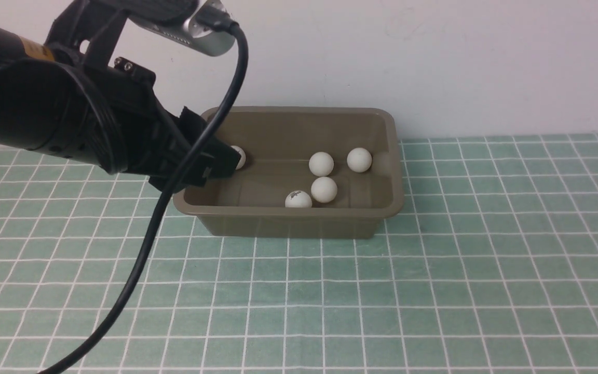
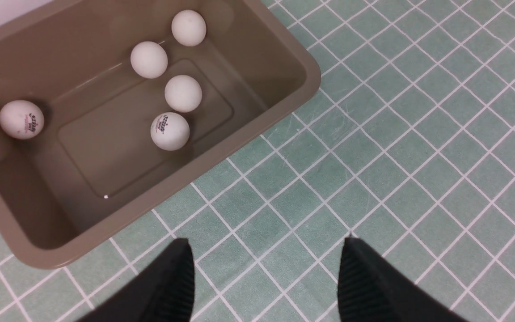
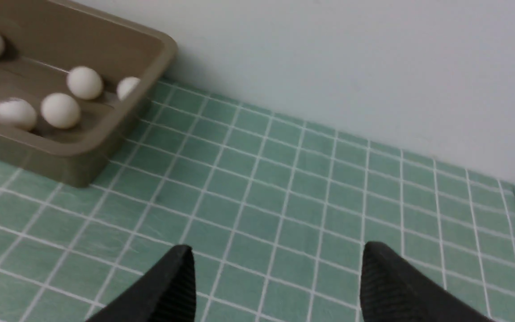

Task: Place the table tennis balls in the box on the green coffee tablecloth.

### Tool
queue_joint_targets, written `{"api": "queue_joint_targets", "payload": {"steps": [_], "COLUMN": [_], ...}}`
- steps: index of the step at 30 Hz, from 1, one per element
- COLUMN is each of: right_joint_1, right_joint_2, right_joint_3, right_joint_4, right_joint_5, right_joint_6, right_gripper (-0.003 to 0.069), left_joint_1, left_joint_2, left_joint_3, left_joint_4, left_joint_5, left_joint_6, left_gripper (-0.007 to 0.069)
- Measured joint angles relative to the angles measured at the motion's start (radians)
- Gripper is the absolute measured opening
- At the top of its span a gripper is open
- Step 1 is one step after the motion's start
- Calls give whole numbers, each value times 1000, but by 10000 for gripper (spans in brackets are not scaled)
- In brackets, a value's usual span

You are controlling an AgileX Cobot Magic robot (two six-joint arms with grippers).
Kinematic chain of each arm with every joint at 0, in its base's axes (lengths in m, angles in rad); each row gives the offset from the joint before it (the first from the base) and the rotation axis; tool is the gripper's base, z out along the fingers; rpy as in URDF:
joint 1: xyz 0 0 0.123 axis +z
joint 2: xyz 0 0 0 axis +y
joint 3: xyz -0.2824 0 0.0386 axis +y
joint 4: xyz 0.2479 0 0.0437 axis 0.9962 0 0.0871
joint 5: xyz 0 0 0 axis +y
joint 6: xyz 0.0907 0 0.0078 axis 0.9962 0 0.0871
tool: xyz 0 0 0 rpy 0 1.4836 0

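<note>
In the front view, the near part of the green coffee tablecloth (image 1: pixel 330 301) is bare, with no ball on it. Further away stands the box (image 1: pixel 288 221), and all five table tennis balls lie inside it. Four of them sit in a group toward the 3 o'clock half of the floor: the marked ball (image 1: pixel 298 199) is nearest, then a plain ball (image 1: pixel 324 189), then two more (image 1: pixel 321 163) (image 1: pixel 359 159) near the far wall. The fifth ball (image 1: pixel 239 157) is at the 9 o'clock end, half hidden behind the left claw (image 1: pixel 216 163).

I judge that the task is almost finished and the step in hand is only to take the arms away. To do this well, the left arm should rise straight up first, so that the claw and its hanging cable (image 1: pixel 174 197) do not catch the rim and drag the box.

The left wrist view shows what the front view hides: the left claw (image 2: pixel 266 273) is open wide and empty, over bare cloth just beside the box (image 2: pixel 284 96), and the fifth ball (image 2: pixel 21 119) is seen whole, with its printed mark. The right arm is absent from the front view. Only the right wrist view shows the right claw (image 3: pixel 275 281), which is also open with nothing between its fingers, well apart from the box (image 3: pixel 83 156) at about 10 o'clock.
</note>
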State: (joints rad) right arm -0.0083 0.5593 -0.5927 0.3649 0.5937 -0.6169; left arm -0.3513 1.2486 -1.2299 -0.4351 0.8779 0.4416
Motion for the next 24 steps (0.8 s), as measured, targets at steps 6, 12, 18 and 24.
{"api": "queue_joint_targets", "payload": {"steps": [6, 12, 18, 24], "right_joint_1": [121, 136, 139, 140], "right_joint_2": [-76, -78, -78, -78], "right_joint_3": [27, 87, 130, 170], "right_joint_4": [-2, -121, -244, -293], "right_joint_5": [-44, -90, -97, -69], "right_joint_6": [-21, 49, 181, 247], "right_gripper": [453, 453, 453, 453], "left_joint_1": [0, 0, 0, 0], "left_joint_2": [0, 0, 0, 0], "left_joint_3": [0, 0, 0, 0], "left_joint_4": [-5, -6, -7, -7], "left_joint_5": [1, 11, 33, 33], "left_joint_6": [0, 0, 0, 0], "left_gripper": [395, 395, 395, 395]}}
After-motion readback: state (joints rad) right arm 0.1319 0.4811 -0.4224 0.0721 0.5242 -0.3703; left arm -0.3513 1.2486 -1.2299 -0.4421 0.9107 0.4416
